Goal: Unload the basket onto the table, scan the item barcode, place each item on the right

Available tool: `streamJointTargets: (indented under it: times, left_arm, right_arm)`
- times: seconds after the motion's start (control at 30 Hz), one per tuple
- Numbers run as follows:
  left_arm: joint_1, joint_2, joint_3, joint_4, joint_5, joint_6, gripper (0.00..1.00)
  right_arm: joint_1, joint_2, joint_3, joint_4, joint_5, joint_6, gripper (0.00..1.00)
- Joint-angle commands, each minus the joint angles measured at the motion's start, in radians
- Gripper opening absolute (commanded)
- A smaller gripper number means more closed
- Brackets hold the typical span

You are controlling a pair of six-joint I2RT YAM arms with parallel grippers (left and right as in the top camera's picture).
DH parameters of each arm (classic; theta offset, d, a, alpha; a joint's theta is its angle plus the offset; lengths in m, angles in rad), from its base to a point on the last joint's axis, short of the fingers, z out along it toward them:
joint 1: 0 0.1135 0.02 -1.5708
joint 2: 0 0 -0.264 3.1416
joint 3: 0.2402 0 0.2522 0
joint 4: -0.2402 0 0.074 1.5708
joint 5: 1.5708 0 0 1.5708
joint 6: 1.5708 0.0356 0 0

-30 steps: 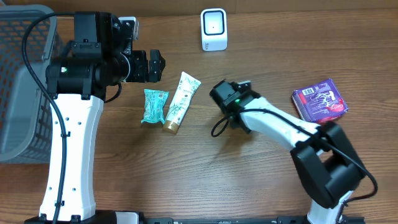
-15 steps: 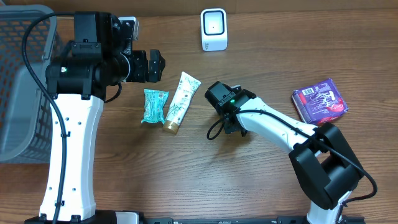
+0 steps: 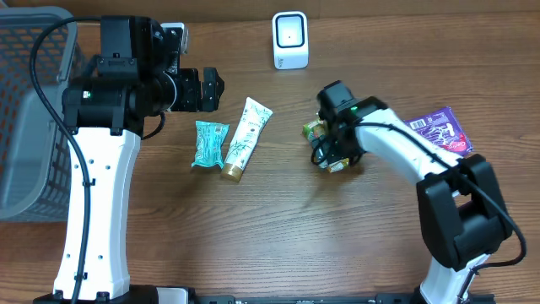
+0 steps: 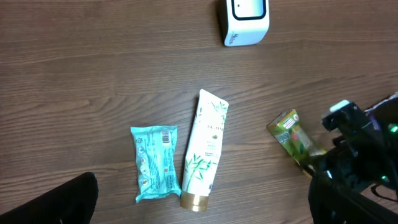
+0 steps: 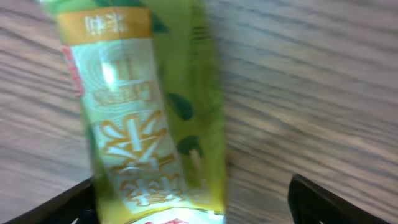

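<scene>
**Hovering right gripper over green packet, scanner off at 11 o'clock**

Reading from overhead: my right gripper [image 3: 333, 145] is sitting directly above the green packet [image 3: 314, 129], which is lying flat on the table [image 3: 278, 236] right of centre. The fingers are standing wide apart on either side of it, not clamping. In the wrist view there is bare wood showing between the packet [image 5: 149, 124] and my right finger [image 5: 329, 202].

The packet's long axis is running from 11 o'clock to 5 o'clock. The scanner [image 3: 290, 40] is waiting at roughly 11 o'clock from the packet, well apart, at the far table edge. So I'm judging that the lift goes up and along the packet's own line.

My left gripper [image 3: 209, 89] is hanging open and empty at about 10 o'clock from the packet. It is nearer the teal pouch [image 3: 209, 143] and white tube [image 3: 245, 139], so the right arm is clearly nearer for this.

What I'm not getting:
- No barcode is showing on any face.
- The wrist view is blurring the print.
- My own wrist is covering the packet's middle from overhead.
- My left finger may be touching the packet, but I can't tell.
</scene>
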Motion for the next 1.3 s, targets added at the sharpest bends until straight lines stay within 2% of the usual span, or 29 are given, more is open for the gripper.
streamJointTargets:
  times: [0.0, 0.2, 0.3, 0.53, 0.67, 0.9, 0.97, 1.07, 1.13, 1.17, 1.27]
  left_arm:
    - [-0.001, 0.002, 0.011, 0.001, 0.008, -0.016, 1.00]
    - [-0.001, 0.002, 0.011, 0.001, 0.008, -0.016, 1.00]
    - [-0.001, 0.002, 0.011, 0.001, 0.008, -0.016, 1.00]
    - [-0.001, 0.002, 0.011, 0.001, 0.008, -0.016, 1.00]
    - [0.000, 0.002, 0.011, 0.001, 0.006, -0.016, 1.00]
    - [-0.001, 0.003, 0.011, 0.001, 0.007, -0.016, 1.00]
    - [-0.001, 0.003, 0.011, 0.001, 0.007, -0.016, 1.00]
    - [-0.001, 0.003, 0.011, 0.001, 0.007, -0.016, 1.00]
    - [-0.001, 0.003, 0.011, 0.001, 0.007, -0.016, 1.00]
    - [-0.001, 0.003, 0.011, 0.001, 0.007, -0.016, 1.00]
    - [-0.001, 0.003, 0.011, 0.001, 0.007, -0.016, 1.00]
  right_arm:
    - [-0.020, 0.010, -0.001, -0.004, -0.201, -0.074, 0.90]
    - [-0.020, 0.049, -0.019, -0.020, -0.209, -0.067, 0.87]
    - [-0.020, 0.087, -0.019, -0.012, -0.205, -0.065, 0.72]
    - [-0.020, 0.097, -0.018, 0.023, -0.183, -0.018, 0.22]
    - [-0.020, 0.080, 0.013, -0.020, -0.184, -0.014, 0.06]
    - [-0.020, -0.052, 0.219, -0.107, -0.157, -0.013, 0.04]
    - [-0.007, -0.075, 0.301, -0.121, -0.053, 0.025, 0.04]
    - [0.028, -0.078, 0.412, -0.103, 0.210, 0.068, 0.04]
    - [0.060, -0.078, 0.441, -0.019, 0.372, 0.059, 0.04]
    - [0.086, -0.078, 0.443, 0.073, 0.483, 0.016, 0.04]
    - [0.127, -0.065, 0.442, 0.333, 0.649, -0.168, 0.04]
